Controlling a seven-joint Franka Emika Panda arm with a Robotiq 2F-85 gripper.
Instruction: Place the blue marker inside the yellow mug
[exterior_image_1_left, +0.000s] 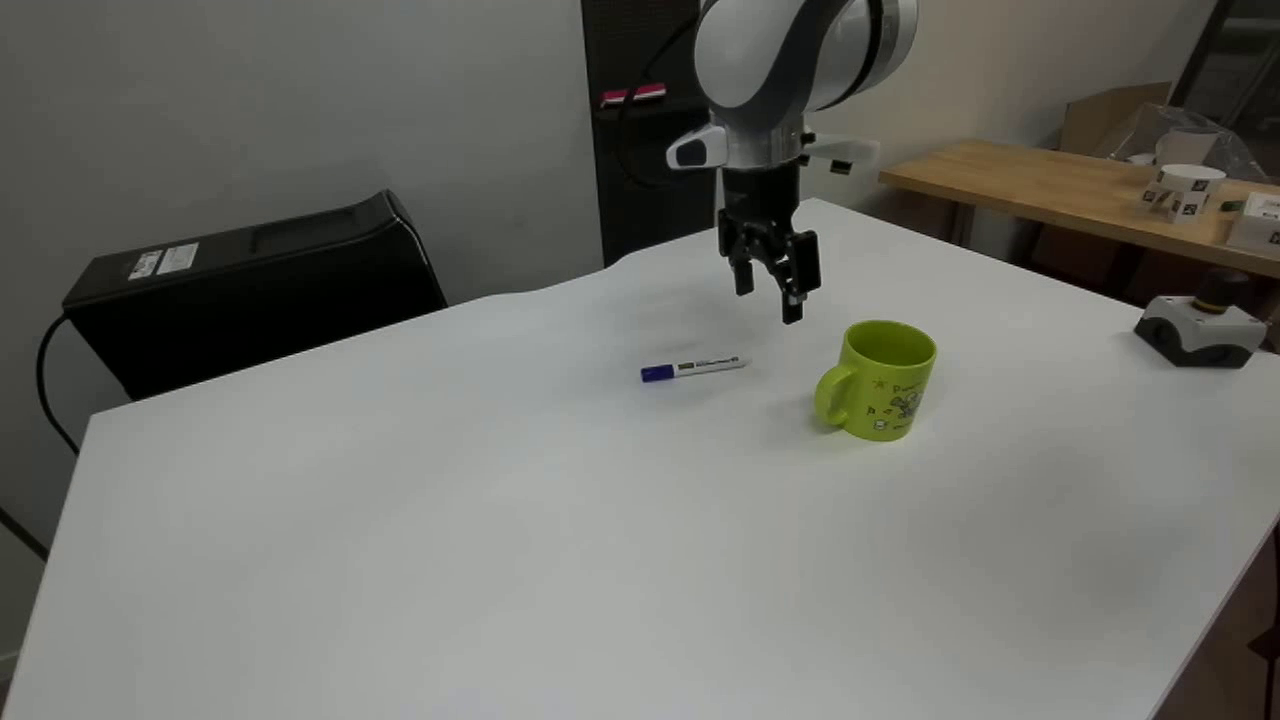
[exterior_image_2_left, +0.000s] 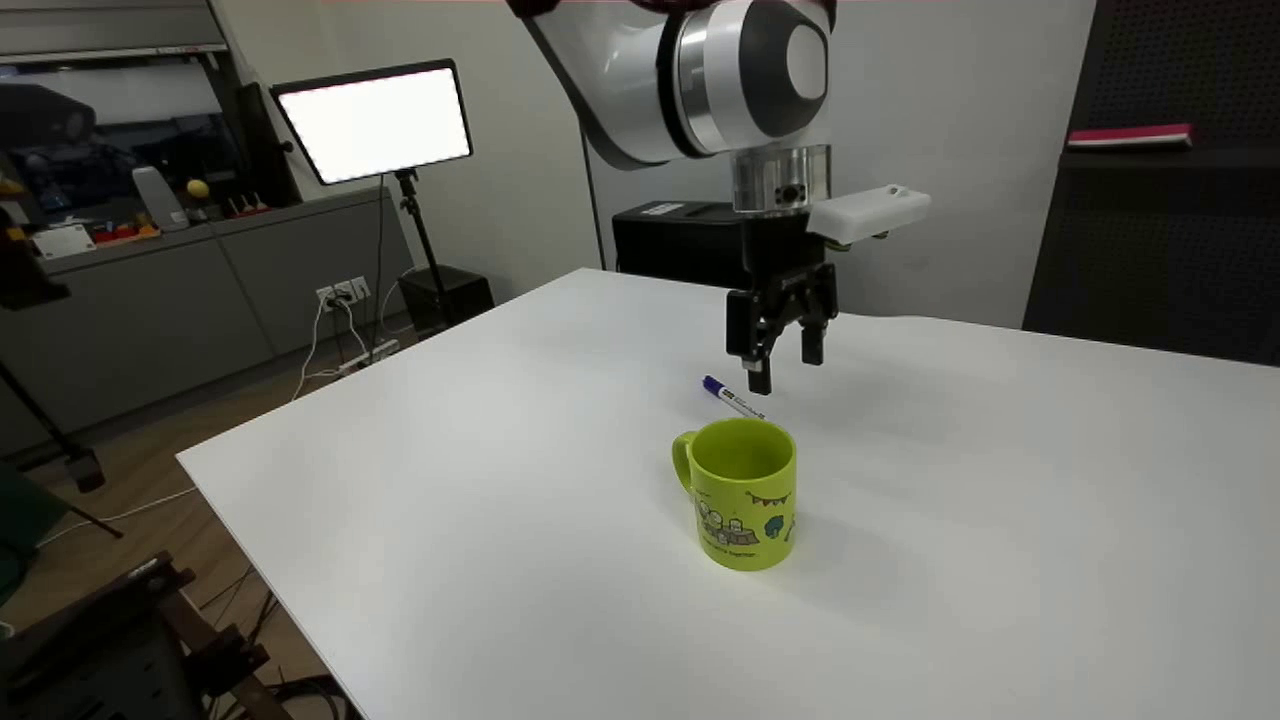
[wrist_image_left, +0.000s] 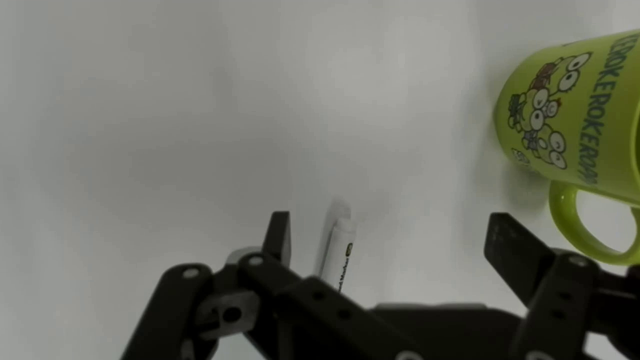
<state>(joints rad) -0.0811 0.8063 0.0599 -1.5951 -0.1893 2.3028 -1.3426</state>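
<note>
The blue marker (exterior_image_1_left: 695, 370) lies flat on the white table, its dark blue cap pointing away from the yellow mug (exterior_image_1_left: 885, 390). The marker (exterior_image_2_left: 735, 399) and the upright lime mug (exterior_image_2_left: 745, 500) show in both exterior views. My gripper (exterior_image_1_left: 768, 298) is open and empty, raised above the table near the marker's white end; it also shows in an exterior view (exterior_image_2_left: 787, 372). In the wrist view the marker's white end (wrist_image_left: 339, 255) shows between the open fingers (wrist_image_left: 389, 225), closer to the left finger; its cap is hidden behind the gripper. The mug (wrist_image_left: 565, 115) is at the right, partly cut off.
The white table (exterior_image_1_left: 450, 520) carries the marker and mug. A grey and black button box (exterior_image_1_left: 1200, 330) stands at its right edge in an exterior view. A black case (exterior_image_1_left: 255, 290) stands behind the table edge. A lit panel lamp (exterior_image_2_left: 375, 120) stands beyond the table.
</note>
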